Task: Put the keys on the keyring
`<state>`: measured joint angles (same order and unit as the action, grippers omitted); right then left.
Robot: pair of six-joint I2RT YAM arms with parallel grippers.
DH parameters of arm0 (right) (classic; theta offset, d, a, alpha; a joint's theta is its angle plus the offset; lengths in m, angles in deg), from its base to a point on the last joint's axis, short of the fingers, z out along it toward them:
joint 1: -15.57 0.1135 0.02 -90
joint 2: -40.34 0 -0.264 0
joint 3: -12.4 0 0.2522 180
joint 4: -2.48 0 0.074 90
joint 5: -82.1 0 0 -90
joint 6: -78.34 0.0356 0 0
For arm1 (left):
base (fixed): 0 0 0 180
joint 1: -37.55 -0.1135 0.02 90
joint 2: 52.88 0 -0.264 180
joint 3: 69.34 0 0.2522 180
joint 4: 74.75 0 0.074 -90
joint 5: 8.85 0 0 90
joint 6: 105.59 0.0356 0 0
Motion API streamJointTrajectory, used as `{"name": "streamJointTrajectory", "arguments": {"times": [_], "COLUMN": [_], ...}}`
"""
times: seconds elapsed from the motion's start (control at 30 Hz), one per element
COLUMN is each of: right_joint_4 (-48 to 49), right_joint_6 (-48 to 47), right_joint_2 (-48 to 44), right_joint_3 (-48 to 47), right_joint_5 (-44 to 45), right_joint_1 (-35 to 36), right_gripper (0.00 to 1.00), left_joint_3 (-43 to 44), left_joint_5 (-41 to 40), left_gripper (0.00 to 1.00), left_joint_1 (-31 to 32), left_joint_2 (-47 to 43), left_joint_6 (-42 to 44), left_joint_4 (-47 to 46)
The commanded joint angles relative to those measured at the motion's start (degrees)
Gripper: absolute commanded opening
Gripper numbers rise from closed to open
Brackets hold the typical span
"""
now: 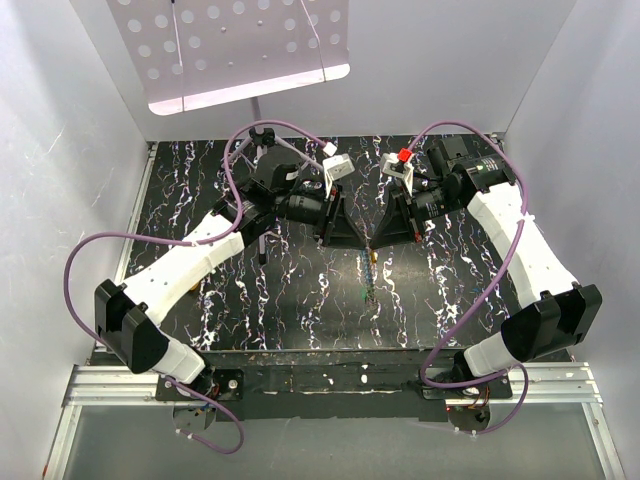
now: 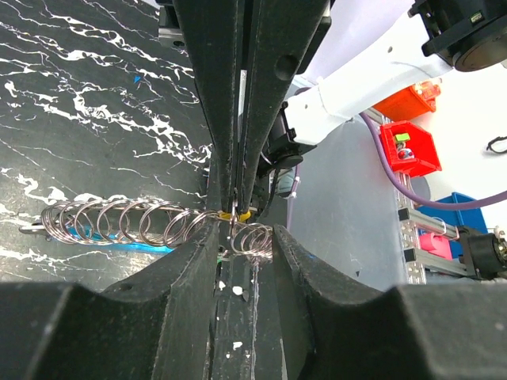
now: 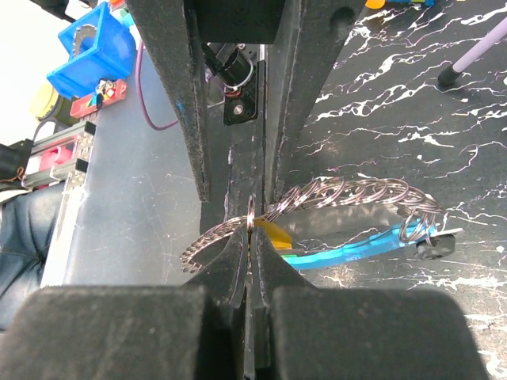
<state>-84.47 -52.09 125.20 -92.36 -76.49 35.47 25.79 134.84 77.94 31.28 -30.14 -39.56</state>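
Keyring coil (image 3: 348,190) | pinched by right gripper (image 3: 250,236) | yellow key (image 3: 275,231) just beside

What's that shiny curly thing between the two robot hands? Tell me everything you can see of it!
It is one long coil: a thin, shiny silver cord wound in many loops like a stretched spring. It curves over the black, white-veined table. The right gripper is shut on a ring. The left gripper has a finger on either side of it, but its grip is unclear. A bright blue piece and a yellow-orange piece sit right beside the loops.
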Motion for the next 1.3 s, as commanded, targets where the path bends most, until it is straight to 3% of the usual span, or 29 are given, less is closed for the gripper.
{"name": "streamJointTrajectory", "arguments": {"times": [0.0,0.73,0.8,0.9,1.1,1.2,1.27], "right_joint_4": [-0.02,0.41,0.33,0.41,1.12,1.38,-0.63], "right_joint_6": [0.43,0.78,0.87,0.87,2.27,3.16,2.98], "right_joint_2": [0.13,0.31,0.22,0.31,0.04,-0.66,-0.75], "right_joint_3": [-0.40,-0.05,0.03,-0.05,0.03,-0.84,-3.03], "right_joint_5": [-3.91,-3.65,-3.56,-3.56,-3.47,-3.12,-2.16], "right_joint_1": [0.23,0.67,0.75,0.84,0.84,0.93,0.84], "right_gripper": [0.01,0.01,0.01,0.01,0.01,0.34,0.43], "left_joint_3": [1.43,3.10,3.01,3.01,0.04,-6.02,-10.41], "left_joint_5": [-0.78,-1.05,-0.87,-0.34,-2.35,-4.55,-5.44], "left_gripper": [0.33,0.22,0.18,0.00,0.00,0.00,0.00], "left_joint_1": [0.31,1.46,1.46,1.54,1.46,1.54,1.46], "left_joint_2": [-0.23,0.83,0.92,1.18,-1.71,-6.54,-9.44], "left_joint_6": [1.54,1.28,1.36,1.98,5.05,5.84,6.11], "left_joint_4": [1.68,1.68,1.68,1.95,0.11,-7.69,-14.02]}}
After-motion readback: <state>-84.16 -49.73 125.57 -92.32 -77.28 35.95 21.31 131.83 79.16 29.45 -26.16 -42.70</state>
